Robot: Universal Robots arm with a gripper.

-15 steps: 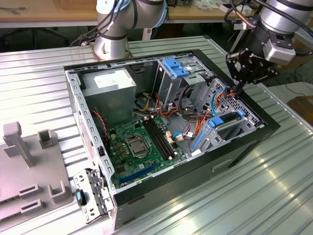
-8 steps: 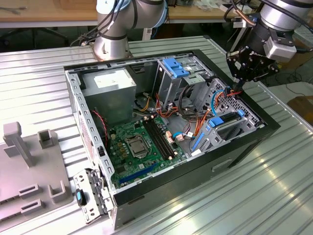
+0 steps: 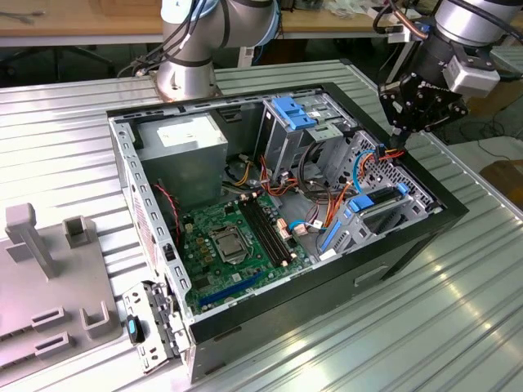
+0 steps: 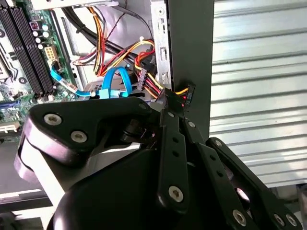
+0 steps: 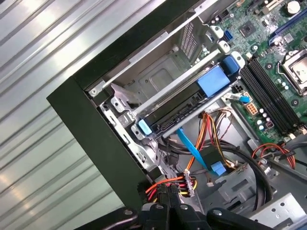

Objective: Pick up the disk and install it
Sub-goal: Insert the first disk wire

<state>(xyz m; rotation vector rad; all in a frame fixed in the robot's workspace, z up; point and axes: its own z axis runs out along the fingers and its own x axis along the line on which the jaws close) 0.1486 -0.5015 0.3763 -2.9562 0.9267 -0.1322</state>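
Note:
The disk [image 5: 178, 106], a dark flat drive with bright blue carrier parts, lies in the metal bay by the case's side wall in the first wrist view. In the exterior view the disk [image 3: 381, 201] sits low at the right end of the open computer case [image 3: 425, 216]. My gripper [image 3: 399, 140] hangs just above that end, over the case wall. Its fingers [image 4: 171, 139] meet at the tip on a small power connector [image 4: 185, 96] with red, orange and yellow wires. The same power connector [image 5: 188, 183] is held between the gripper's fingertips, a short way from the disk.
The case holds a green motherboard [image 3: 233, 241], a grey power supply [image 3: 184, 151], blue-latched drive cages [image 3: 294, 113] and loose cable bundles [image 3: 315, 192]. A grey fixture [image 3: 33, 245] stands on the ribbed metal table [image 3: 458, 310] at the exterior view's left. The arm's base [image 3: 186, 69] is behind the case.

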